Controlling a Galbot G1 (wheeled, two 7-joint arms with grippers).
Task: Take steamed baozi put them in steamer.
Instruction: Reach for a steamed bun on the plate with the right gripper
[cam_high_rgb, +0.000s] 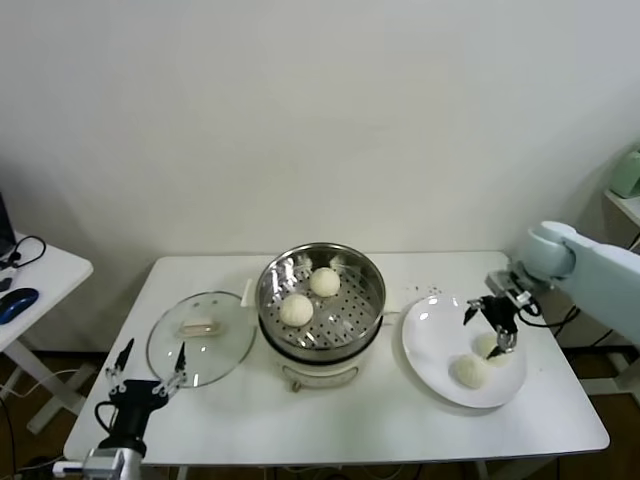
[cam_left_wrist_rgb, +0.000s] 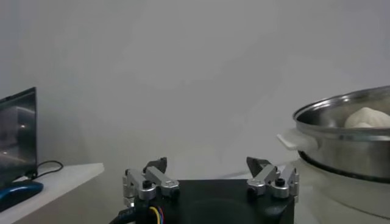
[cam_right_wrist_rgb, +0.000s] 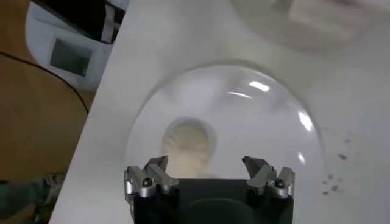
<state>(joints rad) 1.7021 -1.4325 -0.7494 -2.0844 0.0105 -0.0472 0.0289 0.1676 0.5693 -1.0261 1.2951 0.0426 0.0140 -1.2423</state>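
Right gripper (cam_high_rgb: 496, 331) spread wide over the white plate (cam_high_rgb: 432, 330), gripping nothing, partly masking one baozi (cam_high_rgb: 487, 345) (a second (cam_high_rgb: 469, 370) just beside). Two more (cam_high_rgb: 324, 281) inside the steamer (cam_high_rgb: 372, 290). Left gripper (cam_high_rgb: 148, 370) open, parked near the glass lid (cam_high_rgb: 228, 325), arm cut off below.

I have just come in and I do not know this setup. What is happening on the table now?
A robot is moving buns from a white plate into a steel steamer. Two buns lie in the steamer and two more are on the plate. The right tool is open, just above the plate's farther bun, not gripping it. The left tool waits, open, near the table's front left edge, beside the glass lid.
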